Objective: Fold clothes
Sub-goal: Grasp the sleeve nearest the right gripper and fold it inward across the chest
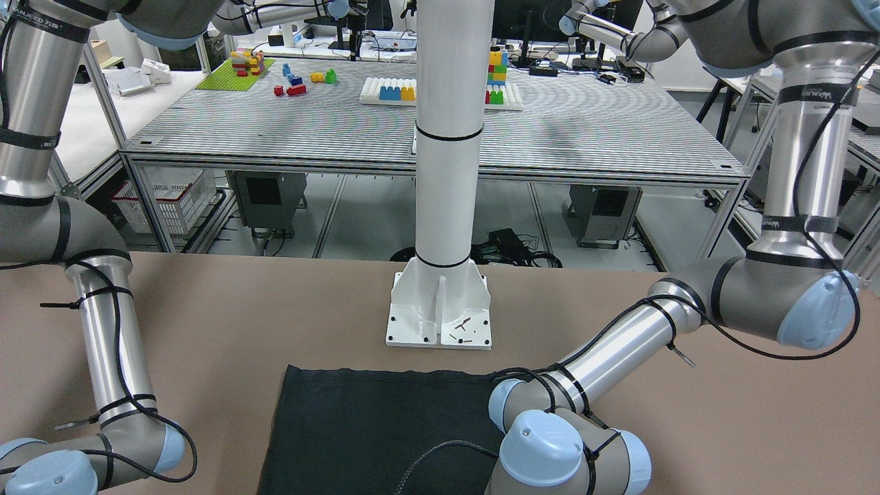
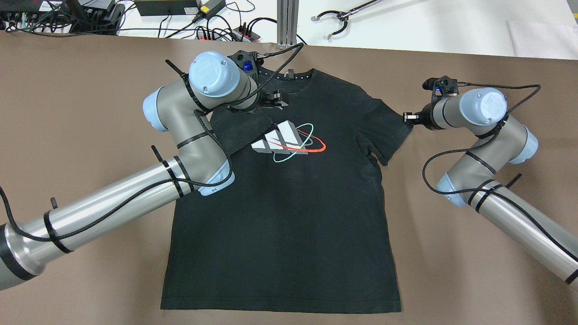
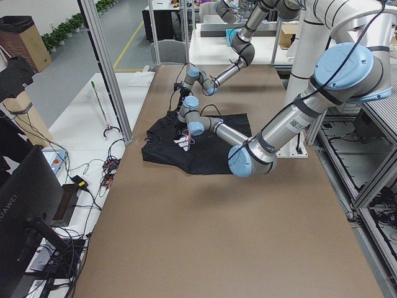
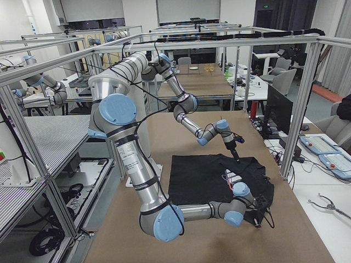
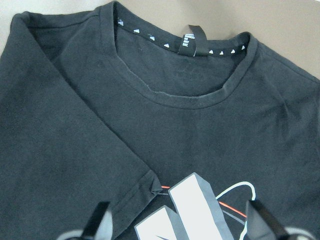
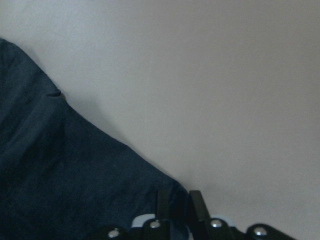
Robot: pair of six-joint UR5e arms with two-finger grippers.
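Likely right gripper (image 6: 178, 200), pinching the shirt (image 2: 289, 203) by just its sleeve (image 2: 388, 131) hem, slips mid-fold (left gripper (image 5: 180, 215) hangs spread, empty).

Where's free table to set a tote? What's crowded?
Bare table between the far edge and left arm, and between the shirt hem and right arm. Crowded: collar by the left end effector, sleeve at the right end effector.
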